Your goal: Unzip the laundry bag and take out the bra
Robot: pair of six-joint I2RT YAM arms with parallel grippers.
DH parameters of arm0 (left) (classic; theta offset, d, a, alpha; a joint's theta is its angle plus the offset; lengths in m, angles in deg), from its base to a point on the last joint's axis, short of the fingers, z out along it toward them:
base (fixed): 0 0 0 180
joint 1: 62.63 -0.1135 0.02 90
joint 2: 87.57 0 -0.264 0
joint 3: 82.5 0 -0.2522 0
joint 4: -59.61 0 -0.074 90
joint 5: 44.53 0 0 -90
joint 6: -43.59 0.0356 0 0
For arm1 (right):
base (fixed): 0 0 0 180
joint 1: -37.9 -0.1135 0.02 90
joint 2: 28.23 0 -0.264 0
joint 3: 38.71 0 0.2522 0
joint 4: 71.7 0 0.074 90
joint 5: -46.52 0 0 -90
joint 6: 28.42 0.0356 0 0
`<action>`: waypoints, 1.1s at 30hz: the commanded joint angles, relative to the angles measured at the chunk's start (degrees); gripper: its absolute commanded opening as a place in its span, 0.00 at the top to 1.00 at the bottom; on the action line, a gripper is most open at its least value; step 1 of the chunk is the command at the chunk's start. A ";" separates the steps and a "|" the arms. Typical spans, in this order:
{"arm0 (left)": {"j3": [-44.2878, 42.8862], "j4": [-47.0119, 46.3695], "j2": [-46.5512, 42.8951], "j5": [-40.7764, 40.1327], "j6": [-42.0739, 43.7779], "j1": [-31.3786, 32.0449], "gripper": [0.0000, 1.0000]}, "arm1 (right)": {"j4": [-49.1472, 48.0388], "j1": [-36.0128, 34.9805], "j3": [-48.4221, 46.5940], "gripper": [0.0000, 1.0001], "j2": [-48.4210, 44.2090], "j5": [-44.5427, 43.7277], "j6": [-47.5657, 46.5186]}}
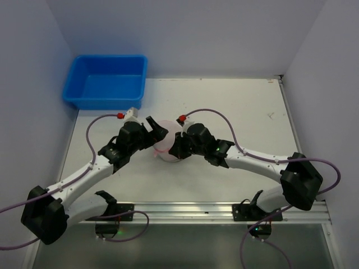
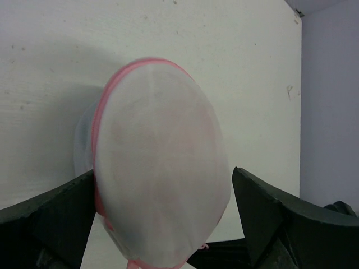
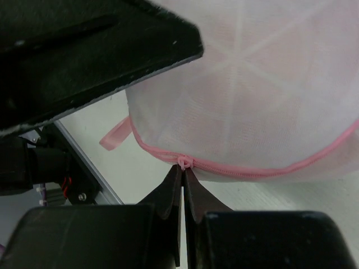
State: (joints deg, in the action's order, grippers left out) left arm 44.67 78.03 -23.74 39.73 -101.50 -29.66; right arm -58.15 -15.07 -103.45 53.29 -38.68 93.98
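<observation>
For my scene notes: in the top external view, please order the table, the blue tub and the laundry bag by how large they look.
Largest to smallest:
1. table
2. blue tub
3. laundry bag, partly hidden, yet clearly the smallest

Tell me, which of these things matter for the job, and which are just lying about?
Part of the job:
laundry bag, between the open left jaws
zipper pull, pinched by the right jaws
bra: cannot be made out through the mesh

Just lying about:
blue tub, at the far left, apart from the bag
</observation>
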 commanded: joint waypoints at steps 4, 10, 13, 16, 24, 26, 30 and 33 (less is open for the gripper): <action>6.72 2.10 -6.26 -1.65 -8.80 0.16 0.00 | -5.15 -0.73 -3.42 1.00 2.68 0.39 1.61; 9.36 0.17 -5.83 -1.64 -10.92 1.22 0.12 | -5.42 -0.99 -2.98 1.00 3.12 0.56 2.49; 8.14 0.52 -4.86 -2.26 -9.69 1.22 0.49 | -4.10 -1.08 -2.28 1.00 2.51 -0.22 1.88; 6.90 1.57 -4.68 -2.35 -8.11 1.13 0.85 | -1.82 -0.65 -0.27 1.00 0.32 -3.73 -0.66; 6.55 2.28 -5.74 4.23 -0.73 0.69 1.00 | 2.93 11.98 7.12 1.00 -6.97 -5.32 -6.73; 6.46 2.63 -5.48 7.82 1.99 0.52 1.00 | 3.72 15.25 8.53 1.00 -7.86 -5.06 -7.61; 5.59 4.03 -3.63 11.54 7.09 0.08 1.00 | 7.14 21.85 8.53 1.00 -8.56 -2.08 -8.32; 2.17 4.65 -0.03 12.33 11.05 -0.80 1.00 | 7.15 21.68 8.62 1.00 -10.49 1.78 -8.94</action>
State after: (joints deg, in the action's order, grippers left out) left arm 49.98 76.94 -26.10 50.12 -99.86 -28.74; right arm -54.52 2.96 -95.54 45.38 -31.86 88.63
